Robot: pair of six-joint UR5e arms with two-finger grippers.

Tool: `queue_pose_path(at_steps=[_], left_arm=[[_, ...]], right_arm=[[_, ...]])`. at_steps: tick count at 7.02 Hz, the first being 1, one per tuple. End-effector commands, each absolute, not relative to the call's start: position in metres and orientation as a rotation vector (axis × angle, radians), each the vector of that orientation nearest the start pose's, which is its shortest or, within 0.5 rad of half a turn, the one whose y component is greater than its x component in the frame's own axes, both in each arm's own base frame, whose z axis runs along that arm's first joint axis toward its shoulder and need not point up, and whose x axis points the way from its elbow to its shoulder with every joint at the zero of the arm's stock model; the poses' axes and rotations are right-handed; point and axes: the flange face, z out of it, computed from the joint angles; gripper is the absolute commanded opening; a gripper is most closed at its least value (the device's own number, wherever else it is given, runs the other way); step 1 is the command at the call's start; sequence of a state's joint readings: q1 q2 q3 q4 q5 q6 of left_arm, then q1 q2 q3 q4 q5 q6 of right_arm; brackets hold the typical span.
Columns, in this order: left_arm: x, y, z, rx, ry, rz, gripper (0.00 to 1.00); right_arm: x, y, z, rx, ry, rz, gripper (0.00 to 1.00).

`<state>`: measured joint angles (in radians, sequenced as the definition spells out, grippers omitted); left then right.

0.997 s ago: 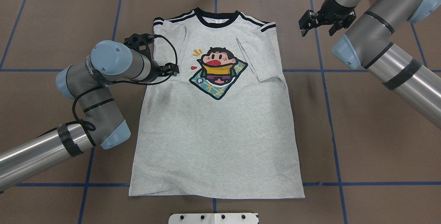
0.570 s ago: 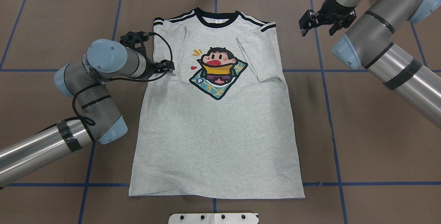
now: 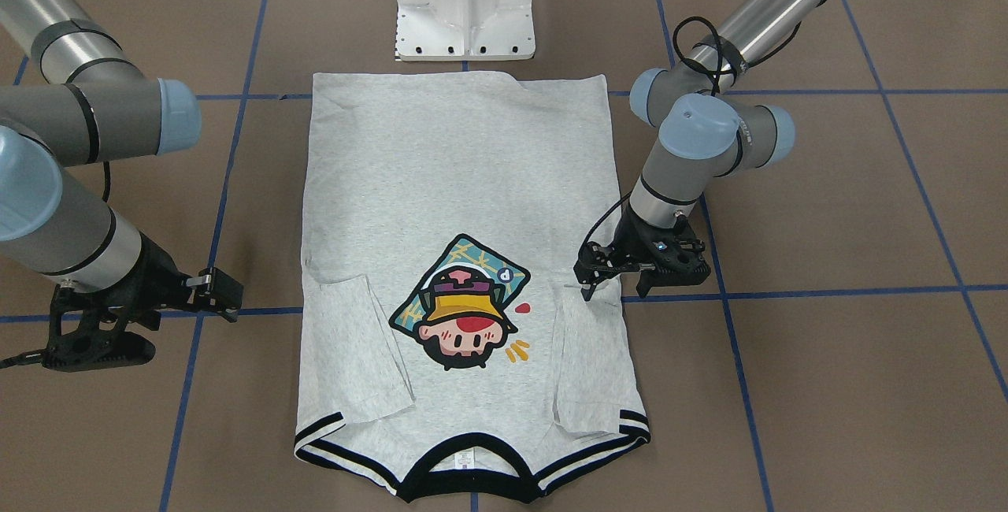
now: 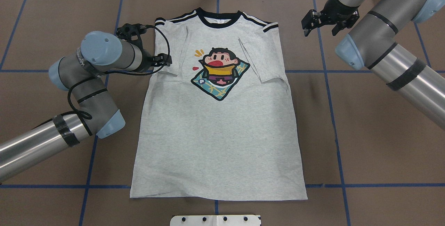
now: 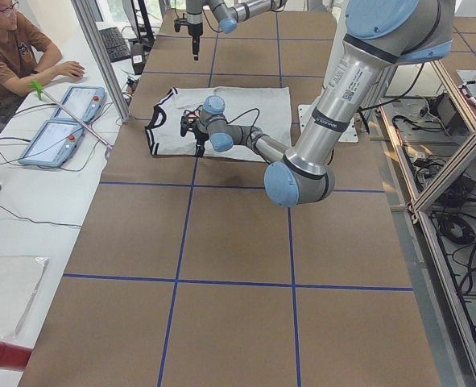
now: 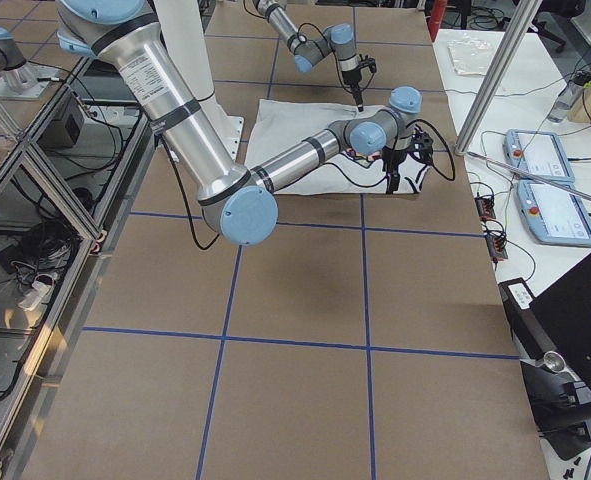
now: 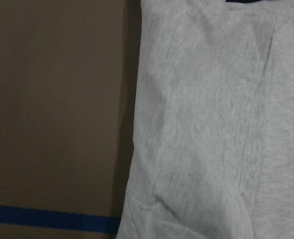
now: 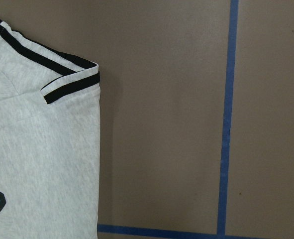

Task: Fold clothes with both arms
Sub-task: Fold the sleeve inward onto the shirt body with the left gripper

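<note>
The grey T-shirt [image 4: 215, 139] lies flat and face up on the brown table, collar at the far end and both sleeves folded inward; it also shows in the front view [image 3: 457, 173]. My left gripper [image 4: 157, 62] hangs open and empty over the shirt's left edge by the folded sleeve [image 7: 201, 124], and it shows in the front view [image 3: 614, 290]. My right gripper [image 4: 320, 27] is open and empty above bare table, to the right of the striped shoulder [image 8: 69, 79], clear of the cloth.
The white pedestal base [image 3: 465, 8] stands at the table's near edge, just below the shirt's hem. Blue tape lines [image 4: 326, 80] cross the brown cover. An operator [image 5: 12, 48] sits at a side desk with two tablets [image 5: 68, 105].
My left arm has moved a little, mostly toward the far end, and its gripper is still by the shirt's left edge. The right gripper has barely shifted.
</note>
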<state>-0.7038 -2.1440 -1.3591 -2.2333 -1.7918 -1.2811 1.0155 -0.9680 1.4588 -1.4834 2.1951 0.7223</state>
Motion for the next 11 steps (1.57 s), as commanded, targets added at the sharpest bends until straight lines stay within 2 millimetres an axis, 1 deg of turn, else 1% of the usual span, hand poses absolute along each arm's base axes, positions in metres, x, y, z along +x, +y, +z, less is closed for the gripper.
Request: queue_pose_path(at_steps=[1,2,4,5,7,9,11], left_arm=[[0.49,-0.556,0.321,0.314,1.03,-0.261,0.99],[0.495,-0.546,0.31,0.296,1.057,-0.275,0.99],[0.518,-0.525,0.309,0.273,1.065,-0.242,0.99],[0.521,-0.522,0.31,0.268,1.063,-0.237,0.99],[0.522,-0.522,0.316,0.265,1.053,-0.236,0.99],[0.525,-0.525,0.33,0.262,1.029,-0.235,0.99],[0.521,-0.529,0.33,0.267,1.026,-0.242,0.99]], right_arm=[[-0.313,-0.647,0.341,0.087,-0.819,-0.023,1.0],[-0.313,-0.647,0.34,0.089,-0.819,-0.023,1.0],[-0.313,-0.647,0.342,0.087,-0.817,-0.022,1.0],[-0.313,-0.646,0.341,0.089,-0.818,-0.024,1.0],[-0.313,-0.647,0.342,0.087,-0.817,-0.023,1.0],[-0.313,-0.647,0.342,0.087,-0.817,-0.023,1.0],[-0.313,-0.647,0.342,0.087,-0.817,-0.023,1.0]])
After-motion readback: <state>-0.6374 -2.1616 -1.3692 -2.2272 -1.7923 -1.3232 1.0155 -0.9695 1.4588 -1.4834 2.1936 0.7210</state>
